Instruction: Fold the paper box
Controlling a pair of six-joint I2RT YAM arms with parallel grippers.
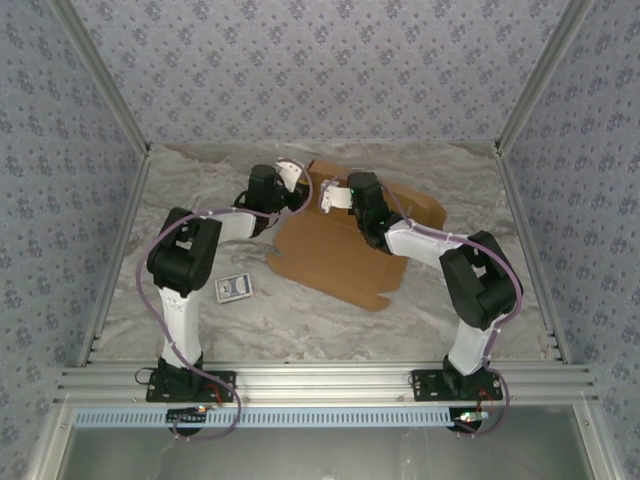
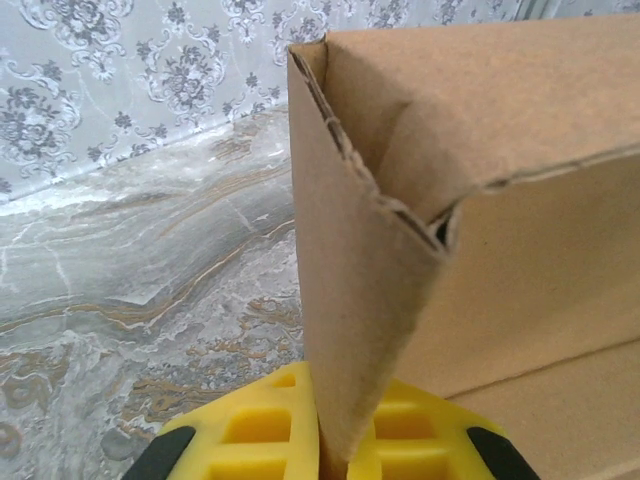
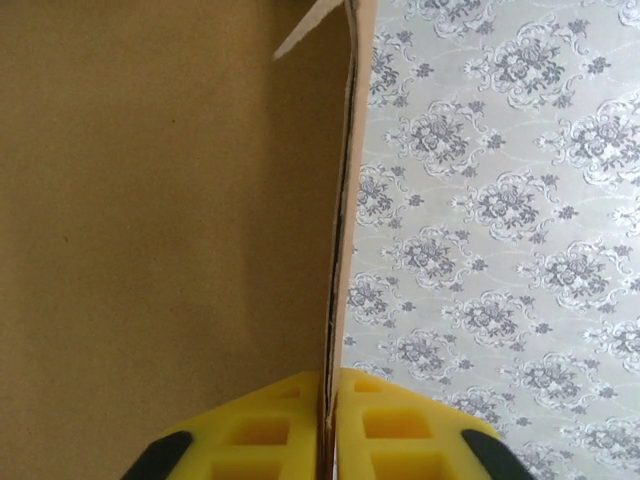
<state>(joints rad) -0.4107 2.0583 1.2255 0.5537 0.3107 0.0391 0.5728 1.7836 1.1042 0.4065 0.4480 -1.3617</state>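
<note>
- paper box: mid-desk, toward the far side, skewed to the desk edges. Base panel lies flat on the marble top and the far wall is folded up.
- Both arms reach in to the box's far-left end. Left arm comes from the left, right arm crosses over the base panel.
- Left jaws: narrow, clamped on the box. In the left wrist view, the lower edge of an upright side flap sits between the yellow pads.
- In that view the flap meets the long wall at a corner, with a small dark gap at the joint. Corrugated edge is ragged along the fold.
- Right jaws: narrow, closed on the box. In the right wrist view, a cardboard wall seen edge-on runs straight up from between the yellow pads, and both pads touch it.
- Brown panel is left of that edge and the wallpapered wall is right of it. A small flap tip pokes out at the top.
- Near corner of the base panel has a tab lying flat on the desk.
- Blue-and-white card packet: flat on the desk, left of the box's near-left corner, near it but not touching, beside the left arm.
</note>
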